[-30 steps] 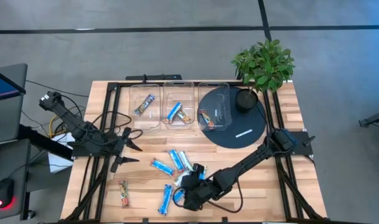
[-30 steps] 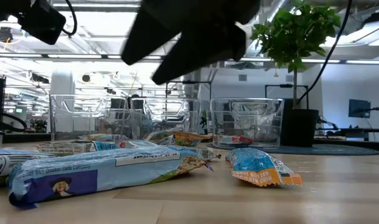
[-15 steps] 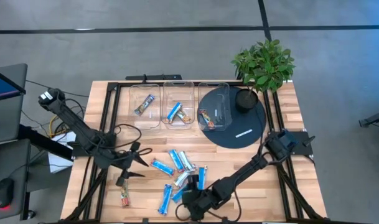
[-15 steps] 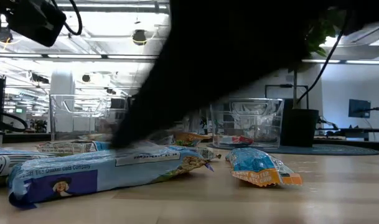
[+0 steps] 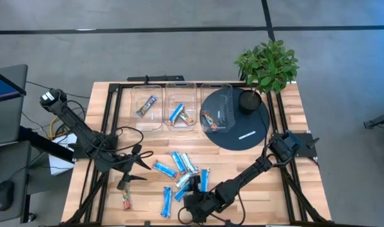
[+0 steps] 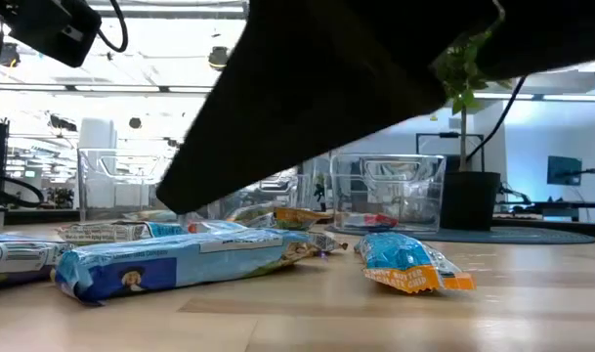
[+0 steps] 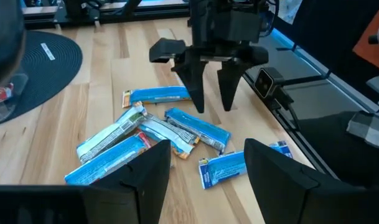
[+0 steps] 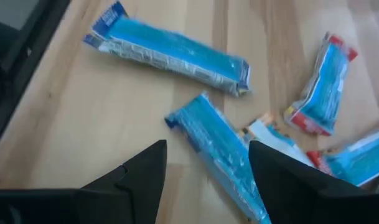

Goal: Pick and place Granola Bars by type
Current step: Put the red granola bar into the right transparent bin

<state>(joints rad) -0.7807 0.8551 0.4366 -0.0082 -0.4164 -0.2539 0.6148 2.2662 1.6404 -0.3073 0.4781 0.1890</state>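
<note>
Several granola bars lie loose on the wooden table near its near edge, mostly blue ones [image 5: 179,162], with an orange-red one [image 5: 125,197] off to the left. In the low view a blue bar [image 6: 190,264] lies flat close by. My right gripper [image 5: 190,205] is open and points down over the near side of the cluster. Its fingers stand on either side of a blue bar [image 8: 217,155]. My left gripper [image 5: 138,167] is open at the cluster's left side and faces the bars [image 7: 177,134]. It touches nothing.
Three clear bins [image 5: 180,94] stand in a row at the far side, each with a bar or two inside. A black round mat [image 5: 242,123] with a small white stick mark [image 5: 246,135] and a potted plant [image 5: 267,63] fill the far right. Cables run along the left edge.
My right gripper has moved toward the near edge and down over the near bars. My left gripper has swung toward the right and near side, closer to the cluster. The blue bar nearest the low camera has turned and slid a little along the table.
</note>
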